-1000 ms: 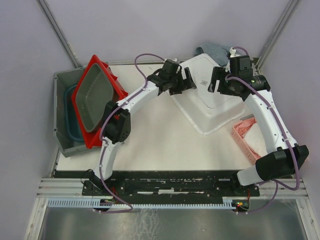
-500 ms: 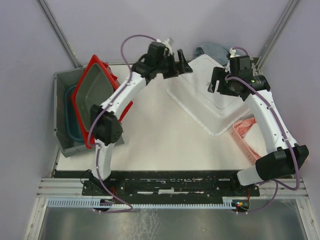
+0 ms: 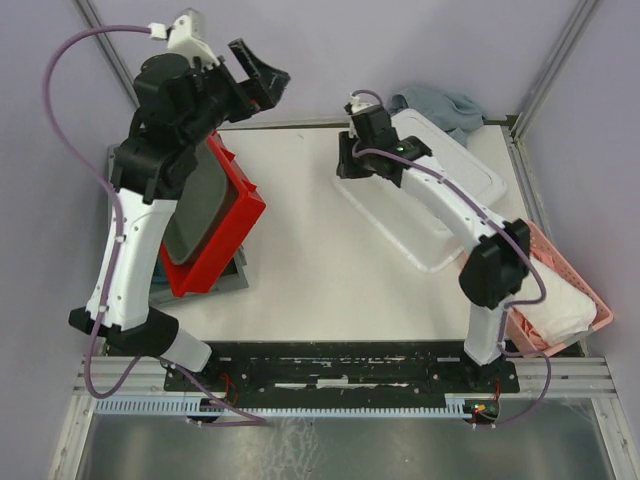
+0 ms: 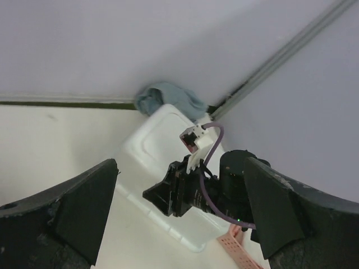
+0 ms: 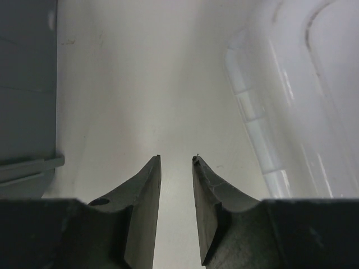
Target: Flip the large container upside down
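Pincer on the left arm, the left gripper [image 3: 255,80], hangs high over the far-left corner, fingers spread wide apart, nothing between them and nothing touching them. Below it a red tray [image 3: 225,215] leans tilted at the left side of the table [image 3: 300,260], whose middle is bare white surface. The right gripper [image 5: 175,159] is well above the table near the far centre, its fingers [image 5: 147,185] parted only by a narrow gap, holding nothing, just beside the left edge of the large container [image 3: 440,200]. That white container lies bottom-up at the far right, rim on the table. A blue-grey cloth [image 3: 435,100] is bunched behind it; a pink basket [image 3: 590,300] stands at its near-right side.
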